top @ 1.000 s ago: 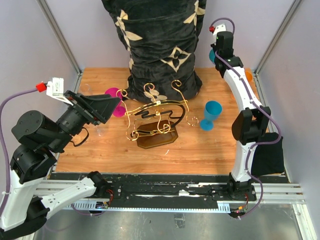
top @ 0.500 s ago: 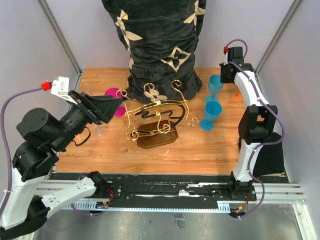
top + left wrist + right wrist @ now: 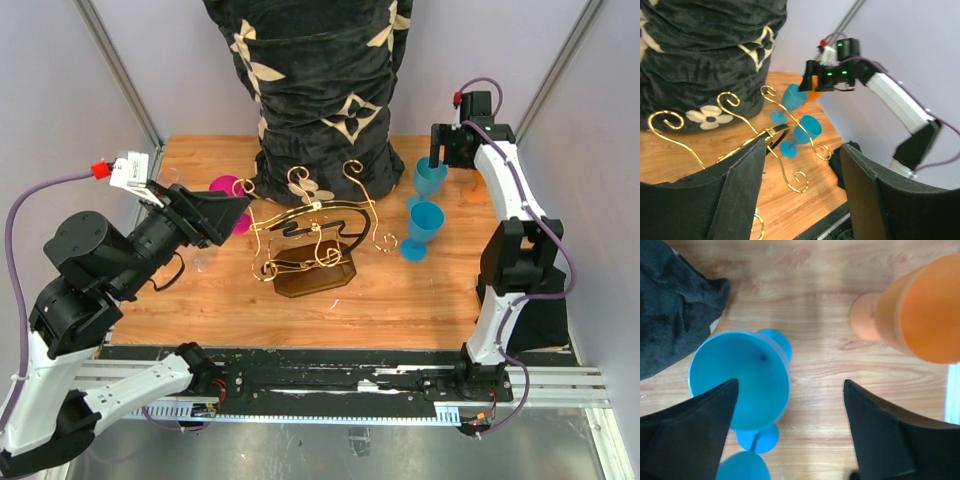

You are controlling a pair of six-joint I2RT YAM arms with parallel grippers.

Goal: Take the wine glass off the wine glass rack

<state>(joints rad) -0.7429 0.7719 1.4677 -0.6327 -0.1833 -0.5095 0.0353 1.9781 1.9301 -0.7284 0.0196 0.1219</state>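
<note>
The gold wire wine glass rack [image 3: 318, 207] stands mid-table on its dark base [image 3: 315, 278]. A magenta wine glass [image 3: 226, 186] sits by the rack's left arm, partly covered by my open left gripper [image 3: 238, 208]. In the left wrist view rack wire [image 3: 771, 132] and the two blue glasses show between the open fingers [image 3: 735, 195]; the magenta glass is hidden there. My right gripper [image 3: 440, 160] is open at the back right, over a blue wine glass [image 3: 431, 177] standing upright on the table. That blue glass [image 3: 740, 382] is beside the left finger, not gripped.
A second blue glass [image 3: 424, 225] stands right of the rack, and an orange glass [image 3: 920, 315] stands near the right wall. A large black floral cushion [image 3: 320, 90] rises behind the rack. A clear glass [image 3: 200, 262] is under the left arm.
My right arm came down with the blue glass from high at the back, set it on the table and opened its jaws. The left gripper shifted slightly towards the rack.
</note>
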